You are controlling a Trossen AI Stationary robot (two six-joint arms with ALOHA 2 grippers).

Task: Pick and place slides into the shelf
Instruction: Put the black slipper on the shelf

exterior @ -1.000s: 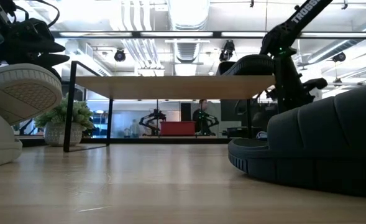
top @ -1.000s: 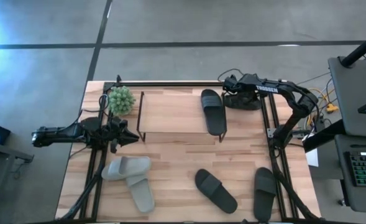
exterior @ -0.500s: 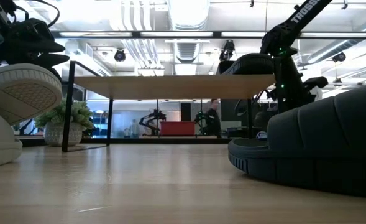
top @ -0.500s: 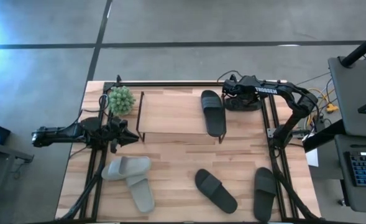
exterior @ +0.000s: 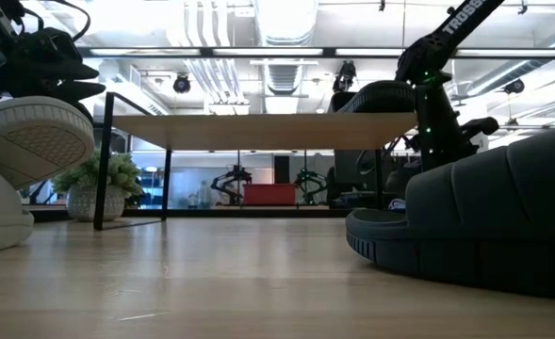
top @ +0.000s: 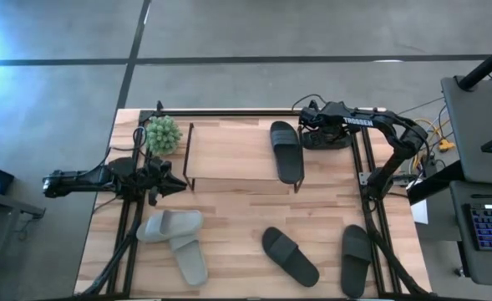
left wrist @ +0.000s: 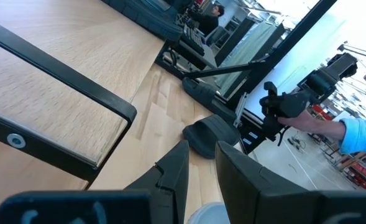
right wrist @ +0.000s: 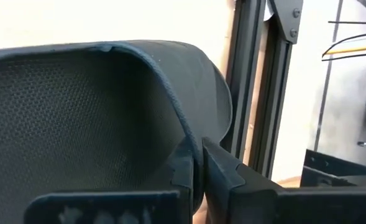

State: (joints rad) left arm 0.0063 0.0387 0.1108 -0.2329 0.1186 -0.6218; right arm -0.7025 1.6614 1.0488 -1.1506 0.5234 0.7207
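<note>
Overhead, the right gripper (top: pixel 319 127) sits at about two o'clock on the table (top: pixel 229 209), its fingers (right wrist: pixel 189 163) pinched onto the strap of a black slide (top: pixel 327 135) that the arm largely covers from above; the right wrist view fills with that strap's textured inner face, so the rest of the sandal is cut off. Just to its nine o'clock side, a second black slide (top: pixel 286 150) lies on the wooden top of the shelf (top: pixel 189 155), whose thin rods are hard to trace from above. The left gripper (top: pixel 172 186) waits near nine o'clock beside the shelf's end, fingers (left wrist: pixel 173 171) a narrow gap apart and holding nothing. Two pale grey-green slides (top: pixel 179 242) lie overlapped at seven o'clock, one partly hiding the other. A third black slide (top: pixel 289 255) rests near six o'clock and a fourth (top: pixel 356 259) at five o'clock, against the frame rail. A small potted plant (top: pixel 163 133) stands at ten o'clock.
</note>
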